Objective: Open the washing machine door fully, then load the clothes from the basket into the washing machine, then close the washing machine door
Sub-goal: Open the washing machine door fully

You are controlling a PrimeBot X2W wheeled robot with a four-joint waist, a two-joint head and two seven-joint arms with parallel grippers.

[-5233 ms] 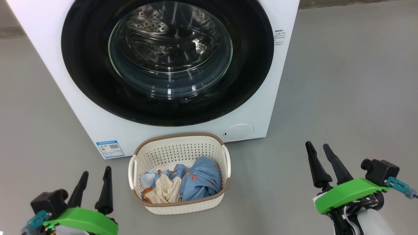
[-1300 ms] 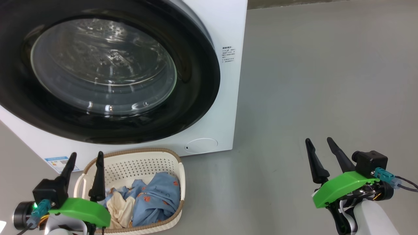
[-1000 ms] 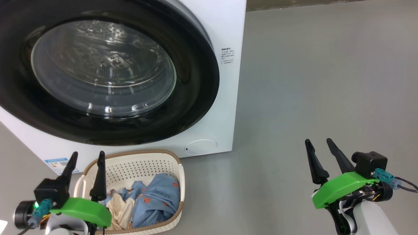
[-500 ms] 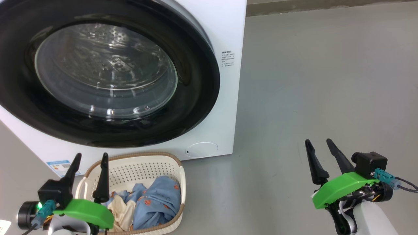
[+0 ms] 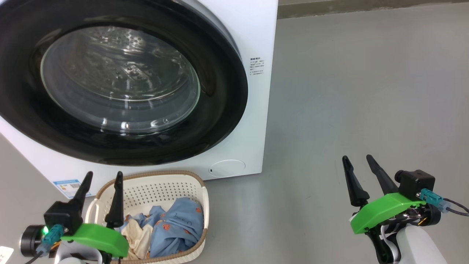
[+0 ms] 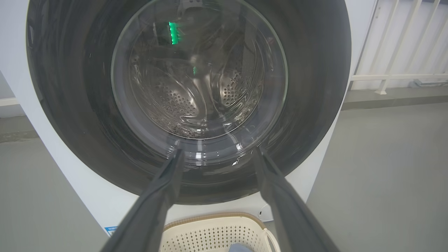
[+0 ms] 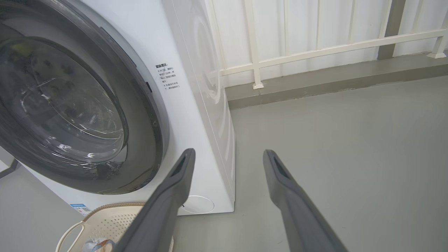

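Washing machine door [image 5: 220, 110] is sitting shut above the basket [image 5: 157, 189] of clothes [image 5: 176, 227]. Your left pincer [image 5: 104, 173] and right pincer [image 5: 357, 157] are hanging spread, empty; you are probably wanting its right rim, hooked gently.

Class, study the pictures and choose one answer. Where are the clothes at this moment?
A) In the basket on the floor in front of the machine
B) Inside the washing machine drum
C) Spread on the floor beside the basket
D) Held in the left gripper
A: the clothes lie bunched in the basket, and the washing machine door is shut.
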